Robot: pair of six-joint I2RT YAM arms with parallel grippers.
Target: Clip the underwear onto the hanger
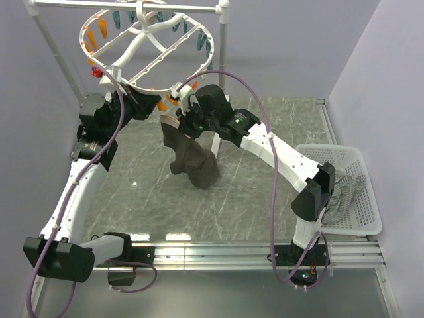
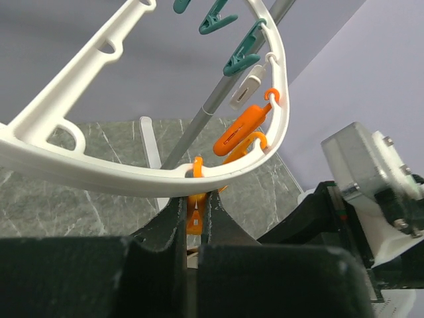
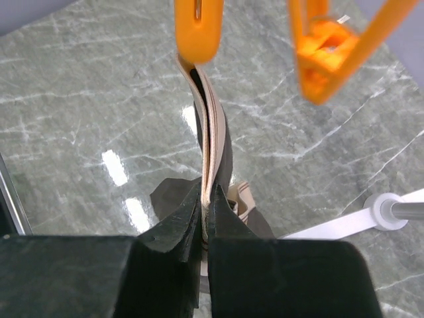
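Basket: white basket point(image 1: 368, 199) at the near right of the table point(image 1: 252, 192), a grey striped cloth point(image 1: 344, 192) slumped in it. No part of this job.
Underwear: dark olive-brown underwear point(image 1: 193, 161), off the table and hanging in a bunch below the two grippers. Cannot tell whether its lowest fold touches the top.
Right gripper: right gripper point(image 3: 205, 207) clenched on the tan waistband point(image 3: 211, 132), which rises from the fingers to the mouth of an orange clothespin point(image 3: 199, 30).
Left gripper: left gripper point(image 2: 194, 215) closed on an orange peg dangling from the hanger point(image 2: 79, 169), at its near rim. Probably the same peg, not certain.
Hanger: white ring hung from the rail point(image 1: 132, 5) at the far end, with teal pegs point(image 2: 242, 56) along the far side.
Done: garment lifted, waistband brought to a peg.
Left: as I judge it, the peg must bite the band, both grips let go, and likely a second peg must go on.
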